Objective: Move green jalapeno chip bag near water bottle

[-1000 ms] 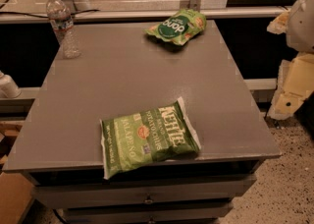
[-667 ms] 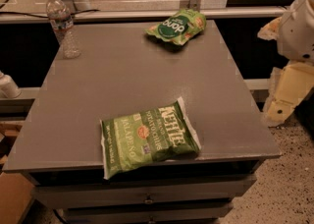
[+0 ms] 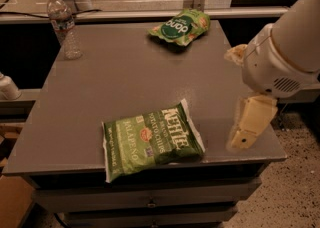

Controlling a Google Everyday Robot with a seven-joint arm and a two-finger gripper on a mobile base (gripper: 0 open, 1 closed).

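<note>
A: Where is the end effector?

B: The end effector (image 3: 246, 122) hangs at the right side of the gray surface (image 3: 125, 79), over its near right corner, below the bulky white arm (image 3: 290, 47) that comes in from the right. It holds nothing. It is open.

A: And the chip bag?

B: The chip bag (image 3: 152, 139) lies flat near the front edge of the surface, a little left of the middle, with its printed face up and its lettering running at a slant. It sits to the left of the end effector, apart from it.

A: The bottle?

B: The bottle (image 3: 64, 26) stands upright at the far left corner, well apart from the chip bag, on the opposite diagonal.

A: Anything else on there?

B: A smaller green bag (image 3: 181, 26) with a dark round logo lies at the far edge, right of the middle. A drawer front (image 3: 150, 203) shows below the near edge.
</note>
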